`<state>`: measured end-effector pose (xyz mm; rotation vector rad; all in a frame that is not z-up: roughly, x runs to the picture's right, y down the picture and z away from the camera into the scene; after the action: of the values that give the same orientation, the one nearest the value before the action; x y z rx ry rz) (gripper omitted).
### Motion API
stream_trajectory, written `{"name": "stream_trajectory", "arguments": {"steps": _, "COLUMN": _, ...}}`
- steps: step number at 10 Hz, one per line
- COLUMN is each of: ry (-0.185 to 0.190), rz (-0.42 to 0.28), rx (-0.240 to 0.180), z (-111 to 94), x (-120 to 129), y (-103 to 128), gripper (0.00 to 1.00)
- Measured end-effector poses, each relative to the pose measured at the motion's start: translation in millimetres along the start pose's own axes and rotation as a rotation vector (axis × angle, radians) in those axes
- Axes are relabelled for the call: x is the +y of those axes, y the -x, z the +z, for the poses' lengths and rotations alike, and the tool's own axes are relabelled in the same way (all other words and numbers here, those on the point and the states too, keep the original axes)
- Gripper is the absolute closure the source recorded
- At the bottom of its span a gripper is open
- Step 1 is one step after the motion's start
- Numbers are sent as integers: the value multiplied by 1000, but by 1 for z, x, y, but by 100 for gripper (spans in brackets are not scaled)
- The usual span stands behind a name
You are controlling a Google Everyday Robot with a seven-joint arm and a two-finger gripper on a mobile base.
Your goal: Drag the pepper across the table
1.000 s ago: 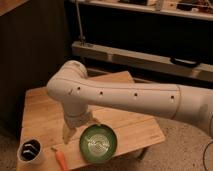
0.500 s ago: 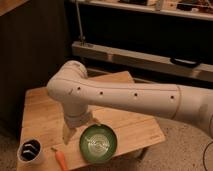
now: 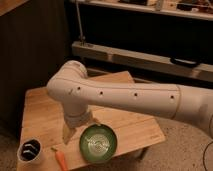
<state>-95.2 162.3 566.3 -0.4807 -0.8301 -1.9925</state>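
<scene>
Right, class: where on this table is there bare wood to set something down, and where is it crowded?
Bare wood: the left stretch of the table behind the cup, and the right side beyond the green bowl. Crowded: the near edge, where the gripper hangs between cup and bowl, just beyond the pepper.

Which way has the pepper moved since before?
No: pepper still sits between the cup and green bowl at the table's front edge; the hand hovers near it.

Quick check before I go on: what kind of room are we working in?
Probably a lab or workshop, not a home: long metal rail behind, speckled floor, one small wooden table. The tool hangs over the table's front, near the pepper.
</scene>
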Motion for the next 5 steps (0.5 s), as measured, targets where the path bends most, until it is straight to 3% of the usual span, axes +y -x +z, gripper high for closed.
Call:
{"name": "stream_trajectory", "arguments": {"steps": 2, "ry": -17, "rz": -27, "rx": 87, "z": 3, "x": -13, "y": -13, "gripper": 20}}
{"name": "stream_trajectory", "arguments": {"steps": 5, "ry": -56, "rz": -92, "rx": 138, "z": 26, "x": -35, "y": -29, "gripper": 20}}
